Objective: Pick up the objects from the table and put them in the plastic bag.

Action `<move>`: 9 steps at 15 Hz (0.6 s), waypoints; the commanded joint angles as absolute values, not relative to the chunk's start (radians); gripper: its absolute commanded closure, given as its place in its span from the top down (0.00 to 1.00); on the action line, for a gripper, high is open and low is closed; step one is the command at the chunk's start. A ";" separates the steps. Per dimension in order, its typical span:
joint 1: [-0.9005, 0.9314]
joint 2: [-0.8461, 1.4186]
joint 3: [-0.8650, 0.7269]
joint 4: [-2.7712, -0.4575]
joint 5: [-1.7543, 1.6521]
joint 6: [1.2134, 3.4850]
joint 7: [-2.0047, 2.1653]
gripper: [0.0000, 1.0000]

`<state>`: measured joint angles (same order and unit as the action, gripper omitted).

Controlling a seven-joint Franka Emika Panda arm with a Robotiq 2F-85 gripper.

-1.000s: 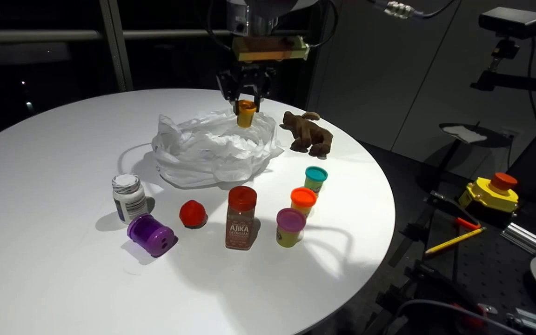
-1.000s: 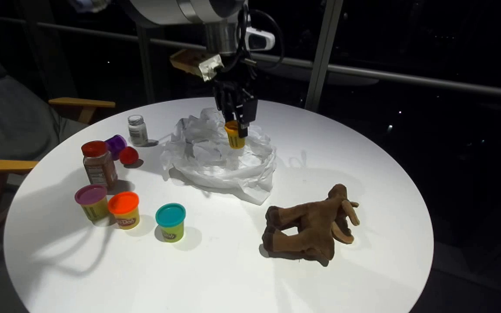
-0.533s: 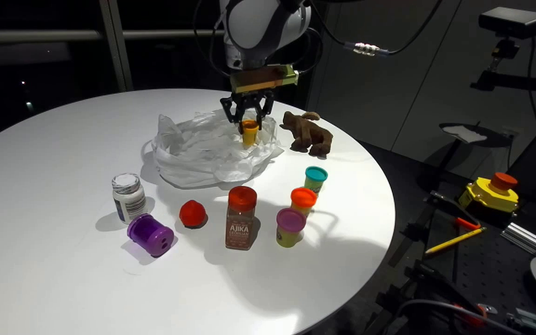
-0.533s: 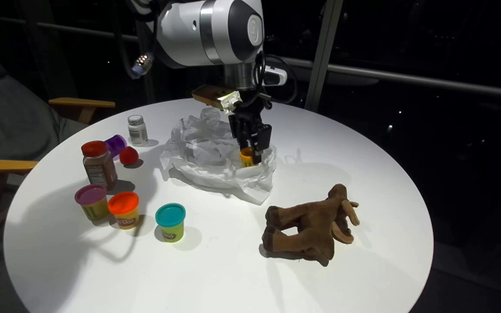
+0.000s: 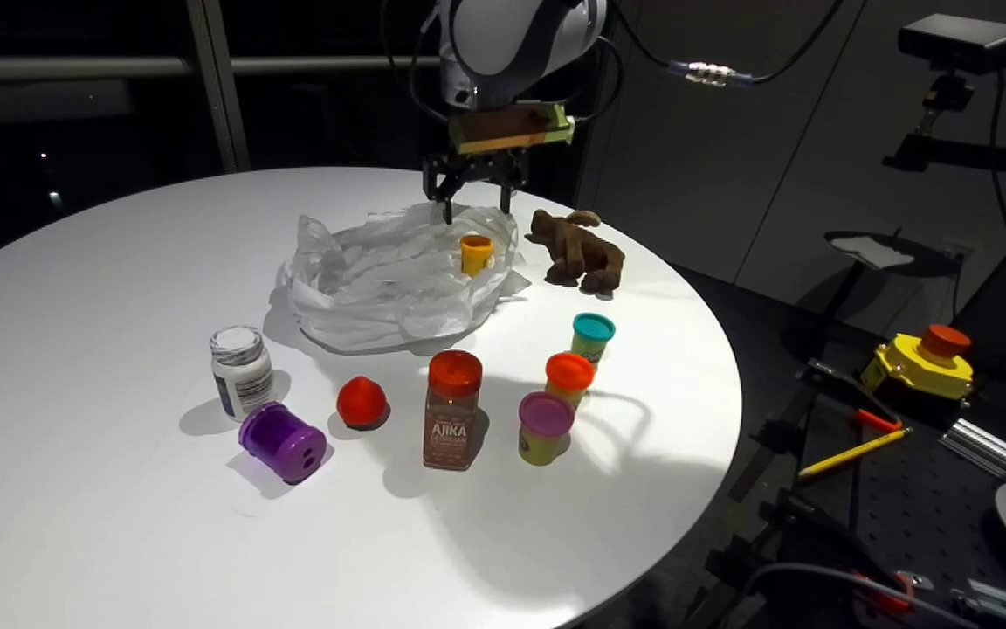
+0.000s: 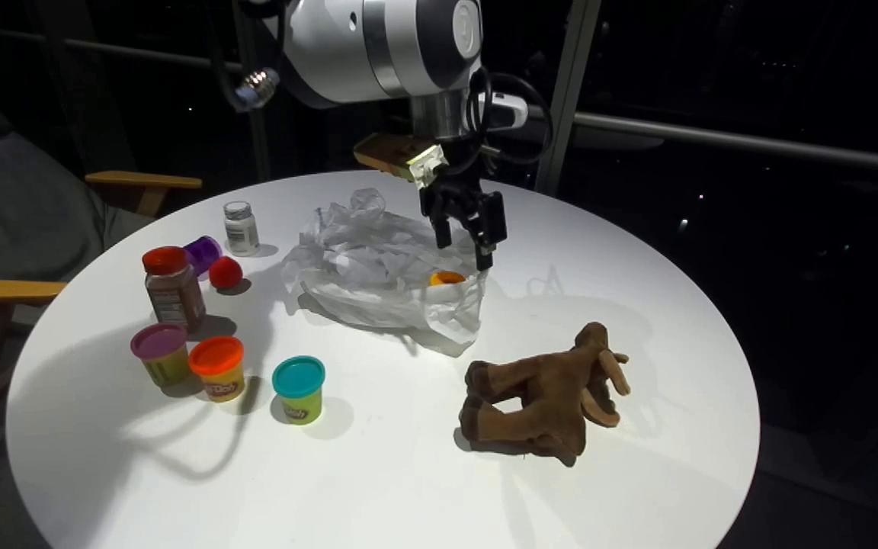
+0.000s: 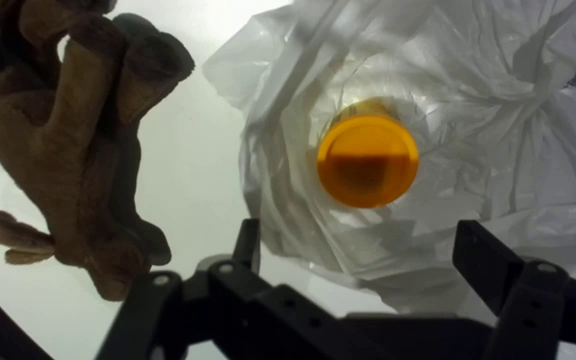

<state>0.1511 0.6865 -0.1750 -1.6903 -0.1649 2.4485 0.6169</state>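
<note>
Sitting inside the plastic bag [image 5: 363, 319], the orange tub [image 5: 475, 255] looks done, while the gripper [image 5: 477, 213] hangs empty, jaws apart, and three Play-Doh tubs [image 6: 218, 367], Ajika jar [image 5: 451, 419], white bottle [image 5: 243, 371], red ball [image 5: 361, 402], purple canister [image 5: 283, 441] and plush animal [image 6: 549, 393] wait on the table [image 5: 136, 533].

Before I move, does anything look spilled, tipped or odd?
No spill shows. The purple cylinder lies on its side, though the white bottle beside it stands upright. The brown toy animal lies on its side too.

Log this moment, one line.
black claw: open, empty | round orange cup: in wrinkly white plastic bag | brown plush animal: outside bag
</note>
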 commanded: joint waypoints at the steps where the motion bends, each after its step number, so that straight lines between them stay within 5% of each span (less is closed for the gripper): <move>1: 0.182 0.462 -0.194 -1.933 -0.198 2.534 0.607 1.00; 9: 0.158 0.123 -0.157 -2.360 -0.199 2.611 0.681 1.00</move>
<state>0.1739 0.2646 -0.1748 -2.1659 -0.1904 2.5259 0.6267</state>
